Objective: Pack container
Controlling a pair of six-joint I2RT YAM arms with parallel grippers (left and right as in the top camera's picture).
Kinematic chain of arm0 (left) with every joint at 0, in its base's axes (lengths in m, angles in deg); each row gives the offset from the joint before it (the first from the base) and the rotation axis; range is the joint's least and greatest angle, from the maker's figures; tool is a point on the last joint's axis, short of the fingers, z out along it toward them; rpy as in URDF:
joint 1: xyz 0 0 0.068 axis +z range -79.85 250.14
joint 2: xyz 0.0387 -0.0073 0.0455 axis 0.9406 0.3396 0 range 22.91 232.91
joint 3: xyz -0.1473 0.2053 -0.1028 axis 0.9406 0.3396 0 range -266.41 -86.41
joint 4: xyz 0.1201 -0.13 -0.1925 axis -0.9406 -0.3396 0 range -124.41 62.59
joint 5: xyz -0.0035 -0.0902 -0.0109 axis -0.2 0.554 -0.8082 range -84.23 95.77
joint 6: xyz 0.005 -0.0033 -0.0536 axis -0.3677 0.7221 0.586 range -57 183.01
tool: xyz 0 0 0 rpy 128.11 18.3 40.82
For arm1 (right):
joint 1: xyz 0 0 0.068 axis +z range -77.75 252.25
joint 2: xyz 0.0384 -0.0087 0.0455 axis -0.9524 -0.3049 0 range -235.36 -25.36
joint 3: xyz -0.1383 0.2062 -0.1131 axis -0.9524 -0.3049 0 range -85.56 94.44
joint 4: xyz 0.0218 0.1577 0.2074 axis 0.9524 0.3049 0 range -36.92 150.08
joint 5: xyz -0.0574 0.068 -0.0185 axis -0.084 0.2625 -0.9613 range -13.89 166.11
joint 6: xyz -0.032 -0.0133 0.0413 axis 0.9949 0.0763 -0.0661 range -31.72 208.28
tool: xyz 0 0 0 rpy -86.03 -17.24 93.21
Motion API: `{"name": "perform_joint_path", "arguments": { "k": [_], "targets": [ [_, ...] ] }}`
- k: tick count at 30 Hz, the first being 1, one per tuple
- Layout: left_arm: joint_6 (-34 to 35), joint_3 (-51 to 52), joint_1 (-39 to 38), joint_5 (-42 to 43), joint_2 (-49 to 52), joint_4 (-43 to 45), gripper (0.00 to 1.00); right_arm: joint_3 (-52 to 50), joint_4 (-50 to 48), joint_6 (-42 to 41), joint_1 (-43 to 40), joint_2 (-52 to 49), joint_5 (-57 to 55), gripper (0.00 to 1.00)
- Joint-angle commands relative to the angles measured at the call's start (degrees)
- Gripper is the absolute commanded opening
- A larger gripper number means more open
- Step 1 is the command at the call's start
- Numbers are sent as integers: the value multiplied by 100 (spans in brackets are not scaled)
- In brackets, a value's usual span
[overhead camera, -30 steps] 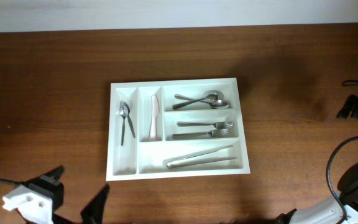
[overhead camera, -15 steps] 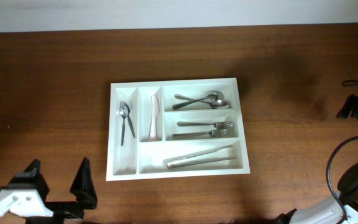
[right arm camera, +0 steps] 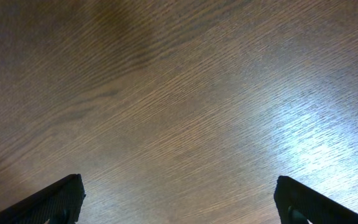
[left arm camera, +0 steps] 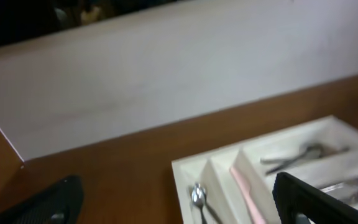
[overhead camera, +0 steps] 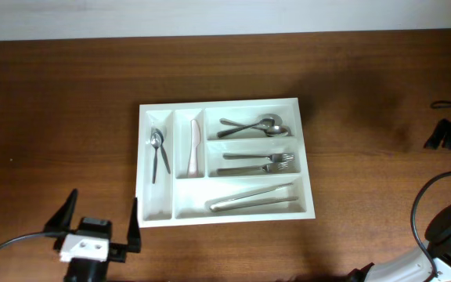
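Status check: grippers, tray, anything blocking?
Left gripper open, empty, at tray front-left corner. Right gripper open, empty, over bare table. Tray flat, cutlery in all five slots. Nothing blocking it.

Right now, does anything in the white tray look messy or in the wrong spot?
Nothing is spilled or broken; everything lies inside the tray. Just small untidiness: the two spoons in the top right slot cross each other, and the two metal knives lie a bit slanted.
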Motion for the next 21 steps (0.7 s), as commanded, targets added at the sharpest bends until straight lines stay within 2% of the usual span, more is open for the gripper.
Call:
{"name": "perform_joint_path", "arguments": {
  "k": [1, 5, 11, 18, 21],
  "targets": [
    [-409, 302, 157, 203, -177, 203, 99, -9, -2, -46, -15, -20, -9, 99],
    [-671, 686, 278, 205, -424, 577, 99, -9, -2, -46, -15, -20, -9, 99],
    [-669, 1167, 271, 249, -474, 1095, 99, -9, -2, -46, -15, -20, -9, 99],
    [-664, 2092, 278, 203, -474, 2520, 99, -9, -2, -46, -15, -20, -9, 99],
    [-382, 2509, 278, 201, -474, 2922, 99, -9, -2, -46, -15, -20, -9, 99]
  ]
}}
